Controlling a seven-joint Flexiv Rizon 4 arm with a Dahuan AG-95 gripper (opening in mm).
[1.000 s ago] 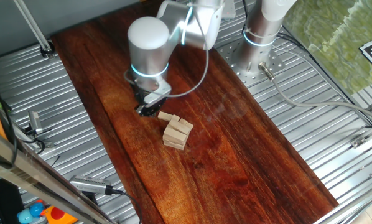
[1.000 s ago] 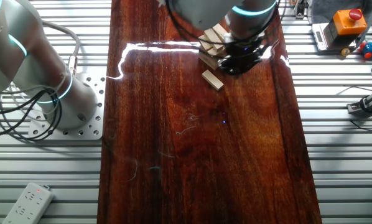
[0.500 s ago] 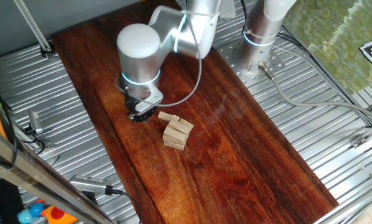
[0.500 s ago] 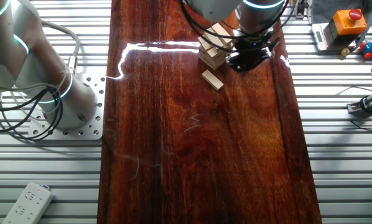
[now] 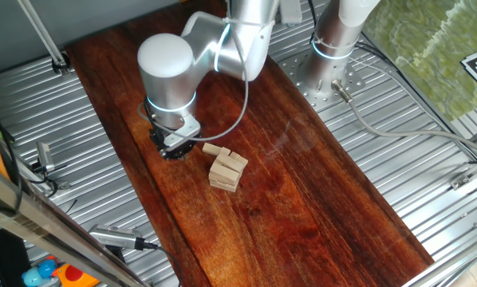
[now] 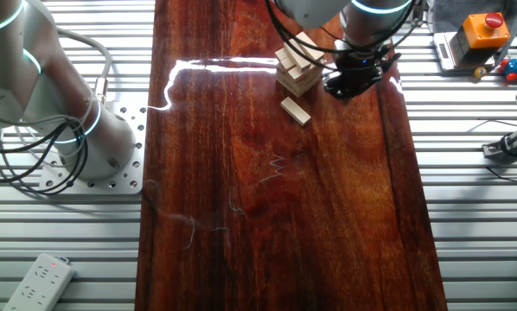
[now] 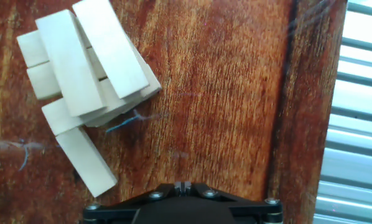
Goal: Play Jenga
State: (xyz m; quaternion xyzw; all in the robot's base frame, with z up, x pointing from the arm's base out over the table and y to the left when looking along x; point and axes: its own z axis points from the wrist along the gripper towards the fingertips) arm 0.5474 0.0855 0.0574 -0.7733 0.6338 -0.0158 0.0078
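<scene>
Wooden Jenga stack (image 5: 227,171), loose block (image 5: 214,149) beside, hand (image 5: 172,148) apart

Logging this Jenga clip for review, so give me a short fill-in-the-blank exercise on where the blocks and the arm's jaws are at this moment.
1. The loose block lies flat on the ____ tabletop, beside the stack.
2. The top layer of the stack holds ____ blocks, as the hand view shows.
3. The gripper holds ____; no block is at it.
4. In the hand view the stack sits at the upper ____ of the picture.

Missing words: wooden; two; nothing; left
</scene>
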